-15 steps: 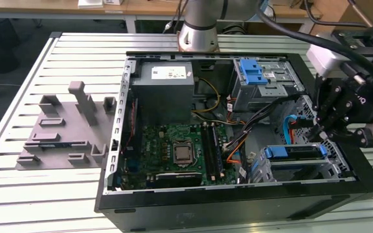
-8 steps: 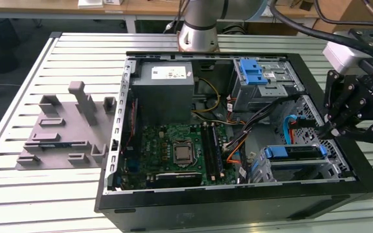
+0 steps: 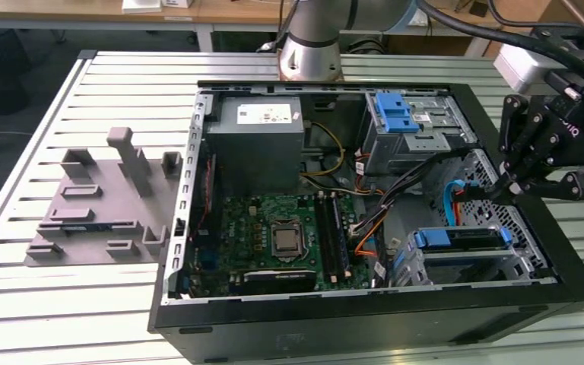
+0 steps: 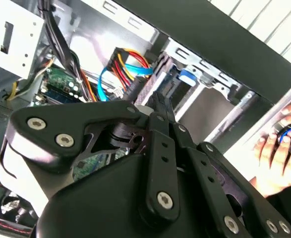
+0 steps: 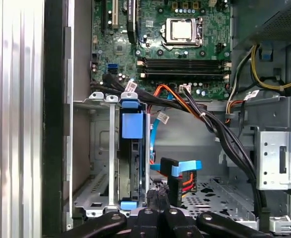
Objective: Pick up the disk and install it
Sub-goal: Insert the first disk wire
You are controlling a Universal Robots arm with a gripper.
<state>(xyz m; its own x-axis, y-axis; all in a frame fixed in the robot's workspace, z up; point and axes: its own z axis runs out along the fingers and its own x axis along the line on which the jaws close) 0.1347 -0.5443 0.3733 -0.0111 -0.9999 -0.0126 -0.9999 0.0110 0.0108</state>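
Inside the computer case (image 3: pixel 373 319) on the table (image 3: pixel 28 304), past the motherboard (image 3: pixel 277 236), the disk (image 3: pixel 459 239) sits slotted in the bay at the case's front corner, its blue carrier facing up. My fingers (image 3: pixel 497 192) hang just over the case's open side above that bay, pressed together as far as I can judge and pinching a black cable end.

I think the cables are the main risk. The blue data cable (image 5: pixel 185 168) and its orange neighbours hang from my fingertips (image 5: pixel 155 196), and a careless move could snag a connector or drag it. A person's hand (image 4: pixel 279 148) rests at the table's edge, clear of the case.

The first wrist view shows the disk (image 5: pixel 133 163) on edge, deep in the bay, while the exterior view gives just its blue top. The second wrist view shows that hand most clearly.
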